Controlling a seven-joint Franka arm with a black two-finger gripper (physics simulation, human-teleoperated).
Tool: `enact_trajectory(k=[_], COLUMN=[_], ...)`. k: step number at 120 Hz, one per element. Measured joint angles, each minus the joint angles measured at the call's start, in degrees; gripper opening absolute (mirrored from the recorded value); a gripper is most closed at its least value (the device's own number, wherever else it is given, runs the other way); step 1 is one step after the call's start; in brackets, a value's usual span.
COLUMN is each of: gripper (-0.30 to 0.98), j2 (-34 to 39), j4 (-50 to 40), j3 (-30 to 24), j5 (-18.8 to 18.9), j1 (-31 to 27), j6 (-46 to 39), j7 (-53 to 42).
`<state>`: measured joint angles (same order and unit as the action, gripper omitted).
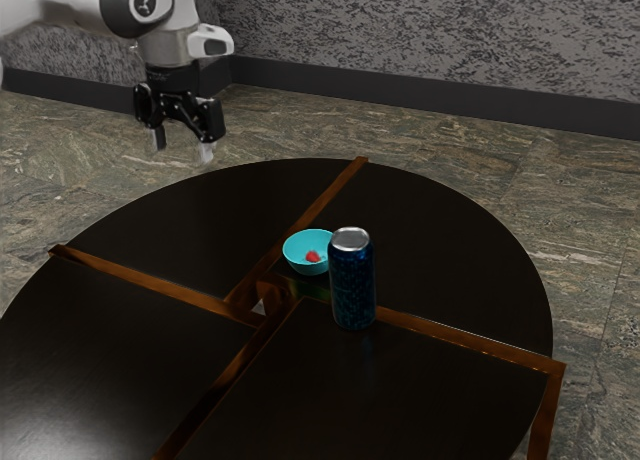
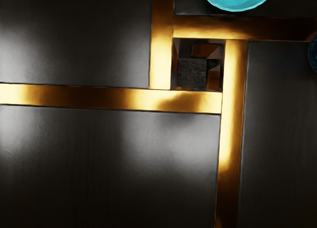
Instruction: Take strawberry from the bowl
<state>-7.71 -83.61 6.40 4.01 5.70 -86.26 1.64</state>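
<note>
Claw (image 1: 181, 151) wide and empty, held high — approach stage, I'd judge; next, cross to the bowl (image 1: 300, 265), then lower around the strawberry (image 1: 312, 256) — clear of the can (image 1: 352, 285).

I have my black two-finger gripper (image 1: 182, 148) open, well apart from the round turquoise bowl (image 1: 303, 268) — small red strawberry (image 1: 312, 256) inside, blue cylindrical metal can (image 1: 352, 285) nearby.

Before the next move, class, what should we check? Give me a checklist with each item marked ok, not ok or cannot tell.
1. Gripper open and empty: ok.
2. Strawberry inside the bowl: ok.
3. Bowl upright: ok.
4. Gripper over the bowl: not ok, it hangs off toward the exterior view's left.
5. Can upright: ok.
6. Finger room between can and bowl: cannot tell.
</note>
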Motion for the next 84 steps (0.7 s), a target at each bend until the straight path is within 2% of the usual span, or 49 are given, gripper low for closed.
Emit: enact_trajectory(k=[4,42,64,84], gripper=[0.67,0.67,0.67,0.67], j2=[0.07,0.43,1.18,-6.97], j4=[0.08,1.57,-1.24,-5.66], j3=[-1.01,1.04,1.12,1.08], j5=[0.01,-0.09,-1.02,-2.18], j1=[-0.88,0.02,0.76,1.40], j6=[-0.97,-5.63,-9.18,-17.42], j7=[0.08,1.56,19.37,34.30])
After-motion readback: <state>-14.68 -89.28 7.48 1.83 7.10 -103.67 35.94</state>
